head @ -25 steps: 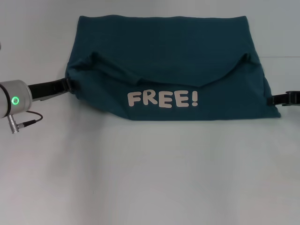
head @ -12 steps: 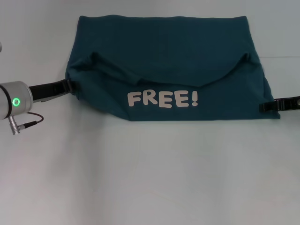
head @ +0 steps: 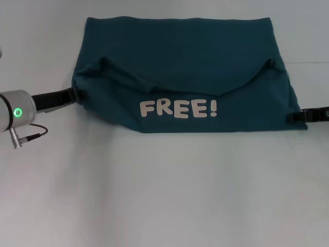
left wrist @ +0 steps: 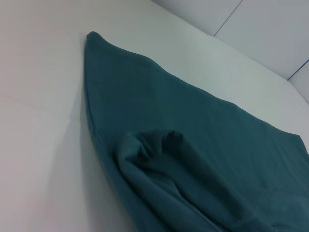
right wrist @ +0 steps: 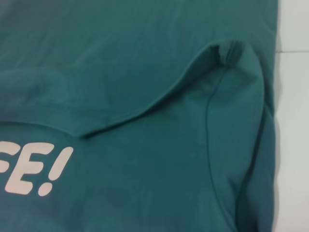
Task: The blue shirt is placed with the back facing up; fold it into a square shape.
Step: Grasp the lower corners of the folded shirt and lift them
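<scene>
- The blue shirt lies on the white table, folded over, its "FREE!" print between both pincers.
- Left gripper meets the shirt's left edge; right gripper meets the right. The left grip is clenched; whether the right one is cannot be told.
- The left wrist view shows a bunched fold; the right wrist view shows the hem seam.

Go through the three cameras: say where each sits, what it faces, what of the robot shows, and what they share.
Head view: from above, down on the blue shirt on the white table; left gripper and right gripper at its side edges.
Left wrist view: low, across the shirt's left edge; no robot parts.
Right wrist view: close above the shirt's right part; no robot parts.
Shared: head and right wrist views show the "FREE!" print.
</scene>
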Available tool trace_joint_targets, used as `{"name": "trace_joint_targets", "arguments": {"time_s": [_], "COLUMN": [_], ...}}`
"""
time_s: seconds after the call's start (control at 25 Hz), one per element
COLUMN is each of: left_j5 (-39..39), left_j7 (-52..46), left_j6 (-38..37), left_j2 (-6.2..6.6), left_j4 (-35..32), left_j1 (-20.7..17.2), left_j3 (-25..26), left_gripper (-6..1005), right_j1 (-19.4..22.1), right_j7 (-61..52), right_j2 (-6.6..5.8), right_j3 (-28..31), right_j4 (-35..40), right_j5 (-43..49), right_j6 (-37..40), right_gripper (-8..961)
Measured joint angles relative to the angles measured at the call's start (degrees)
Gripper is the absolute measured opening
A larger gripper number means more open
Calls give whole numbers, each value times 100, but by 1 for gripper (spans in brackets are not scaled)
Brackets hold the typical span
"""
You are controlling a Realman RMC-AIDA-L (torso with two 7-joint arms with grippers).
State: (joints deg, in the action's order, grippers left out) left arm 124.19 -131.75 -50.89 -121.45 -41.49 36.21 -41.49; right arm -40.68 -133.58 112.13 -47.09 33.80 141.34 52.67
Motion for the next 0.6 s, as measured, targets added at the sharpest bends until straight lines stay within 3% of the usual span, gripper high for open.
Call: {"name": "trace_joint_targets", "arguments": {"time_s": [0.6], "left_j5": [0], "left_j7": [0], "left_j6": [1], "left_j2": [-14], "left_j4": [0], "left_j1": [-26], "left_j3": [0], "left_gripper": [41], "right_j1": [-69], "right_j7": [-33], "right_j2": [90], "right_j3": [-65], "right_j4": [-185], "right_j5": [-76], "right_j6": [-333], "right_gripper": [516]}}
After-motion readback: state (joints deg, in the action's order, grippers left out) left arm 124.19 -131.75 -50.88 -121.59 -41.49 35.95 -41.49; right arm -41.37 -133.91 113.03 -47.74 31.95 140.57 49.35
